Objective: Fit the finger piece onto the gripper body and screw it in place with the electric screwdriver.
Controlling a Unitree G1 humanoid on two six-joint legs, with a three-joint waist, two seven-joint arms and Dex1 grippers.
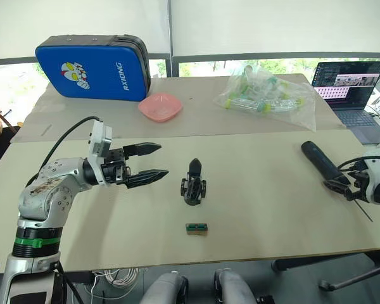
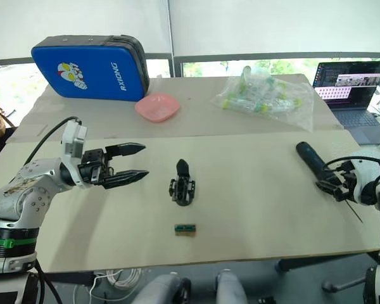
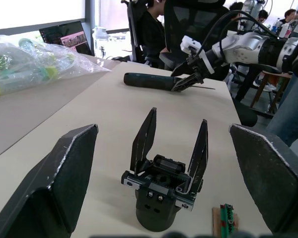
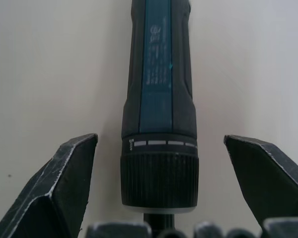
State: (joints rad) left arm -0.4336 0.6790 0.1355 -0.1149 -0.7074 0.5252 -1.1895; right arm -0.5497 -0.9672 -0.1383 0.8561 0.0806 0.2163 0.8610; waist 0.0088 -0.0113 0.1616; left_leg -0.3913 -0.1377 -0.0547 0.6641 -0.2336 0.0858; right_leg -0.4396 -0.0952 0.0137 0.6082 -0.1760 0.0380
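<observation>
Head view: left gripper [image 1: 153, 164] jaws open and empty, pointing at the gripper body [image 1: 194, 184], which lies on the surface [image 1: 259, 209] just ahead of the tips, apart from them. A small green-topped block [image 1: 196, 228] lies on the near side of the body, off to one side of the jaw line. Right gripper [image 1: 343, 187] jaws straddle the bit end of the electric screwdriver [image 1: 325, 163].

Left wrist view: gripper body sits between the spread fingers [image 3: 54, 183], past their tips, two tapered black finger pieces [image 3: 143, 140] standing up from it.

Right wrist view: jaws open, screwdriver collar centred between the fingers [image 4: 64, 183], gap on both sides, no contact.
</observation>
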